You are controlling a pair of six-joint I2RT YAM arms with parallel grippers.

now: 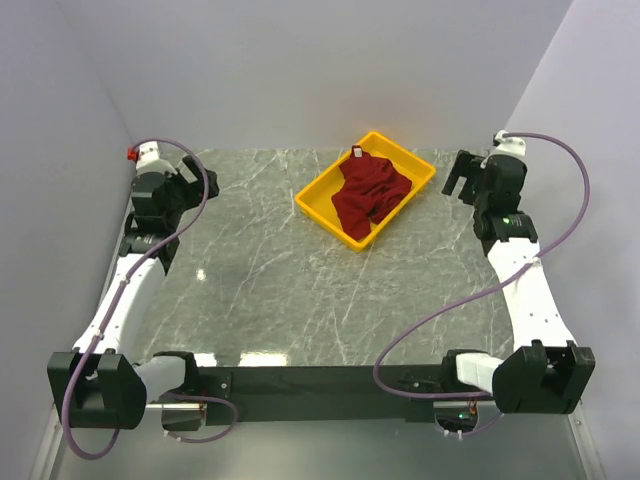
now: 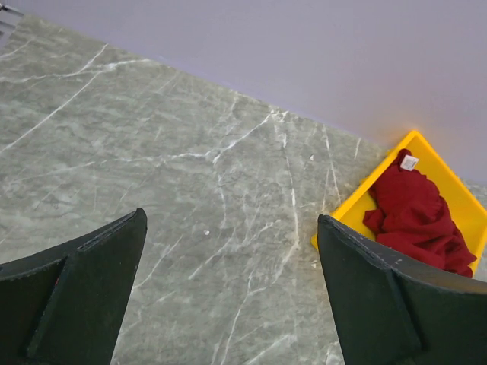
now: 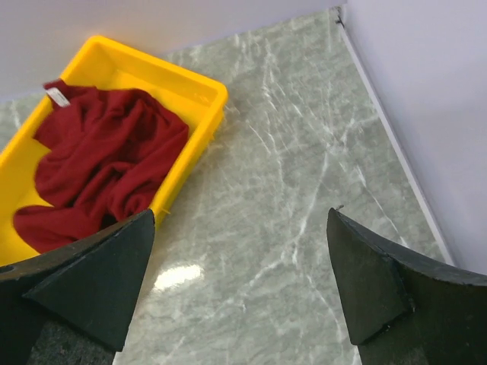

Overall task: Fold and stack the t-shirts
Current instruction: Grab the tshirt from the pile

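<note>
T-shirt bunched in yellow tray; your right end effector is nearer.
Top view: it lies at 9 o'clock from that one and at 3 o'clock, farther off, from the left end effector. Both are spread and empty. The heap runs roughly 1-to-7 o'clock, with the neck tag toward 12.

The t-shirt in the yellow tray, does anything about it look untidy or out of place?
Yes. The t-shirt lies crumpled in the yellow tray, unfolded, one edge apparently hanging over the rim. The tray sits at an angle to the table edges. Nothing looks spilled or damaged.
</note>
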